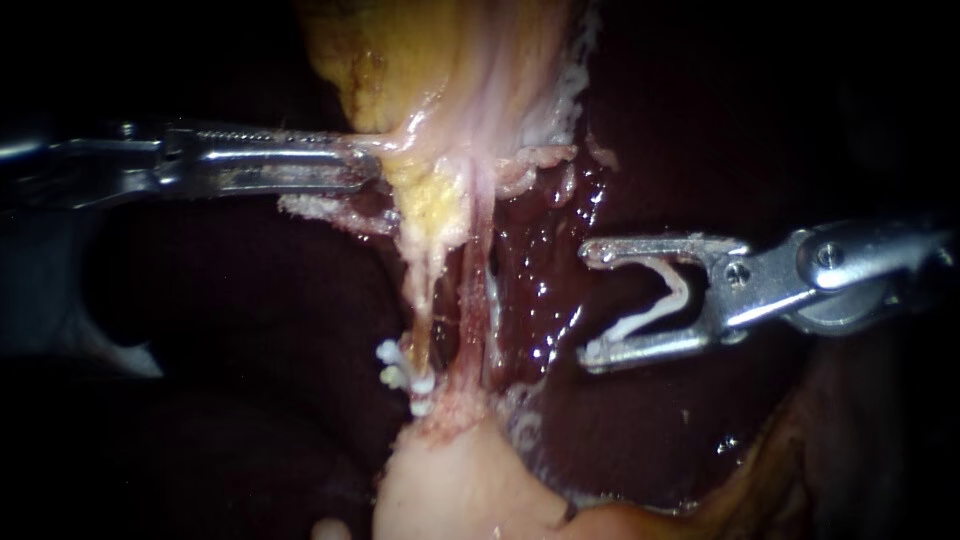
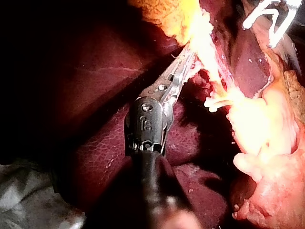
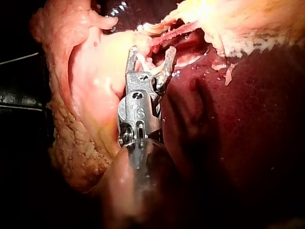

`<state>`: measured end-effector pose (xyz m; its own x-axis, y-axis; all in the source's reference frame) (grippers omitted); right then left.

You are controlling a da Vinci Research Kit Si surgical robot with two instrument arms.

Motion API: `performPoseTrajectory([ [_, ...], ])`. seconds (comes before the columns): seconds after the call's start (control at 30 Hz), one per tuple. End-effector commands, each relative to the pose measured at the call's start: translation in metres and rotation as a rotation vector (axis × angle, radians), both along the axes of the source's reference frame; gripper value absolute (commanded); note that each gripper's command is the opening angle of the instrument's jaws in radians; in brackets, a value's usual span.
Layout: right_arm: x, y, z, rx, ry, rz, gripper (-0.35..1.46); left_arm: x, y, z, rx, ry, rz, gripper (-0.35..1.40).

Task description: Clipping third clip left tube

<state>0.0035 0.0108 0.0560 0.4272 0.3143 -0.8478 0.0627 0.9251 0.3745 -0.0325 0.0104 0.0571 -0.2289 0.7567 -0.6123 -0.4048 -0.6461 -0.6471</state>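
endoscope view: the left instrument (image 1: pixel 375 160) comes in level, its jaws narrow and pinched on the edge of the yellow tissue (image 1: pixel 400 60). below that grip, two thin strands run down to a pale lump (image 1: pixel 450 480). the left tube (image 1: pixel 428 290) is the yellowish one and the right tube (image 1: pixel 476 290) the pink one just beside it. small white fitted clips (image 1: pixel 420 385) sit at the left tube's lower end. the right instrument (image 1: pixel 590 302) waits over the dark wet liver (image 1: pixel 550 200), beside the tubes and apart from them, its jaws wide and holding an open clip (image 1: pixel 670 295).

left wrist view: the left instrument (image 2: pixel 185 57) bites the yellow tissue (image 2: pixel 169 16). the fitted clips (image 2: pixel 214 102) show beside it.

right wrist view: the right instrument (image 3: pixel 151 52) holds its jaws wide, with the strands just ahead of them and the pale lump (image 3: pixel 95 71) beside it.
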Motion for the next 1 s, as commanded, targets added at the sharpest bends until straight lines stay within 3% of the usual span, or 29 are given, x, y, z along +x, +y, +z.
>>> performPoseTrajectory([
  [0.03,0.0,0.0,0.0,0.0,0.0,0.001,0.5,0.0004,0.0002,-0.0004,0.002,-0.003,0.003,-0.35],
  [0.17,0.0,0.0,0.0,0.001,0.001,-0.001,0.5,0.0021,0.0012,-0.0022,0.014,-0.006,0.009,-0.35],
  [0.3,-0.0001,0.0,0.0,0.001,0.002,-0.002,0.5,0.0044,0.0026,-0.0049,0.015,-0.015,-0.02,-0.35],
  [0.43,0.0,0.0,0.0,0.002,0.003,-0.004,0.5,0.0062,0.0031,-0.0069,0.017,-0.015,-0.039,-0.35],
  [0.73,0.0029,-0.0015,-0.0002,0.027,0.029,-0.032,0.5,0.0061,0.003,-0.0068,0.015,-0.015,-0.043,-0.35],
  [1.0,0.0093,-0.0041,0.0021,0.175,0.067,-0.002,0.5,0.0061,0.0029,-0.0067,0.014,-0.015,-0.044,-0.35],
])
